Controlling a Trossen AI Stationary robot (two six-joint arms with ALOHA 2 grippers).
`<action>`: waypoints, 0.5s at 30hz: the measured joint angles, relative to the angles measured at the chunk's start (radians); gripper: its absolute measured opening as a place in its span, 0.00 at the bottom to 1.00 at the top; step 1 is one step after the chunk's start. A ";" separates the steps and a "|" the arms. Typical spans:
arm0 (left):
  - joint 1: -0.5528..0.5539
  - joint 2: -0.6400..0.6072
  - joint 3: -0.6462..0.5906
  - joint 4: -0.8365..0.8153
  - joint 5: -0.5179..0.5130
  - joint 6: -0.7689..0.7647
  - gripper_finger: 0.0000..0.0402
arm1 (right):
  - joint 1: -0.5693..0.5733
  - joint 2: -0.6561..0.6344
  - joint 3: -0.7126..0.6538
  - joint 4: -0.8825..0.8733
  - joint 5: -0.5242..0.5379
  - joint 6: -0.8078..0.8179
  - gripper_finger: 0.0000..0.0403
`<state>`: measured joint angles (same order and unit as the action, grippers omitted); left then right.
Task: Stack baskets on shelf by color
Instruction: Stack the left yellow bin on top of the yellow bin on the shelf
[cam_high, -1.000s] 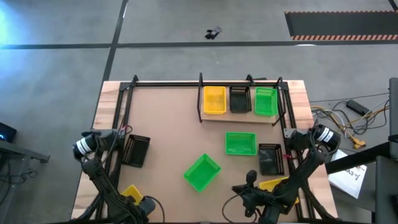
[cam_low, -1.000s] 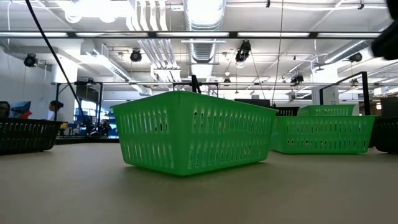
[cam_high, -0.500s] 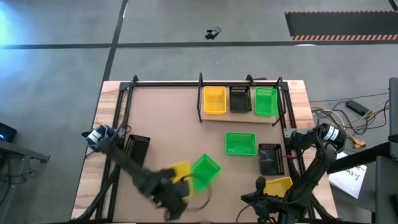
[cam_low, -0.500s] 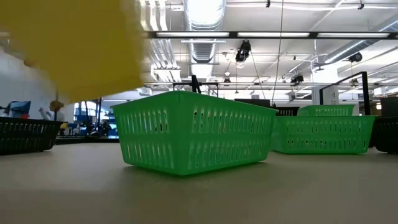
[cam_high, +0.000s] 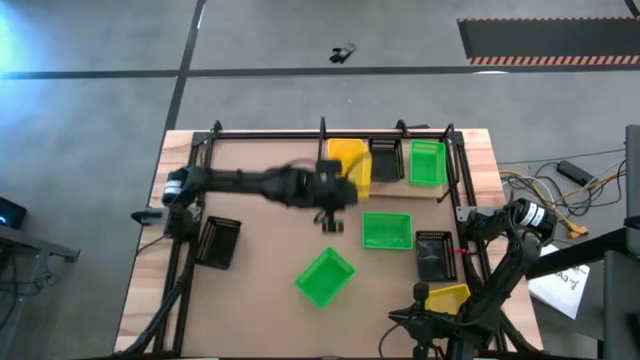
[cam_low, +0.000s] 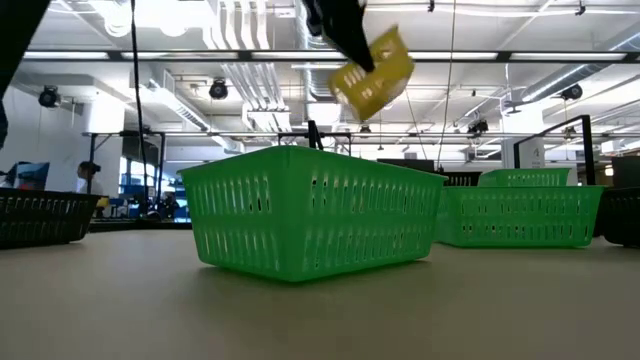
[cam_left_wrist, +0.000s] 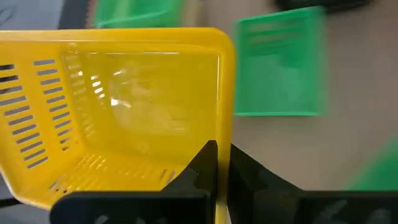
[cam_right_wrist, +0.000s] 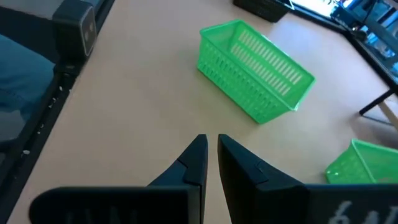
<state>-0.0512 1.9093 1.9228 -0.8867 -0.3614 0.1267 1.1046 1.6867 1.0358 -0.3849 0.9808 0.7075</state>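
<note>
Presently, the left gripper (cam_left_wrist: 219, 163) is pinching the thin rim wall of a yellow basket (cam_left_wrist: 118, 118) between its two dark fingers, carrying it in the air just beside the shelf (cam_high: 395, 190); in the low view this basket (cam_low: 374, 72) is hanging tilted, high above the tabletop (cam_low: 320, 310).

- Carried yellow basket: glossy moulded plastic, rectangular, open-topped, rows of narrow slots in its walls.
- Shelf: pale wood plank between thin black metal posts, bearing a black basket (cam_high: 385, 160) in the middle and a green basket (cam_high: 428, 163) beside it.
- Green basket, near the table's middle (cam_high: 325, 277): slotted plastic, lying at an angle, apart from the others.
- Second green basket (cam_high: 386, 231), sitting squarely just before the shelf.
- Black baskets: one by the left edge (cam_high: 217, 243), one by the right edge (cam_high: 433, 254).
- Another yellow basket (cam_high: 446, 296), lying at the right front.
- Right gripper (cam_right_wrist: 211, 158): fingers drawn nearly together, holding nothing, hovering low over bare matte tabletop at the right front.
</note>
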 joint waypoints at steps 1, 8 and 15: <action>0.033 0.001 -0.006 0.012 0.000 0.017 0.00 | 0.002 0.000 -0.005 0.001 0.000 0.009 0.08; 0.183 0.002 -0.076 0.109 0.092 0.101 0.00 | 0.006 0.000 -0.026 0.002 0.015 0.049 0.08; 0.234 0.002 -0.171 0.180 0.107 0.113 0.00 | 0.006 0.000 -0.026 0.002 0.016 0.050 0.08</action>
<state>0.1832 1.9114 1.7515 -0.7071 -0.2542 0.2394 1.1107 1.6868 1.0096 -0.3832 0.9966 0.7577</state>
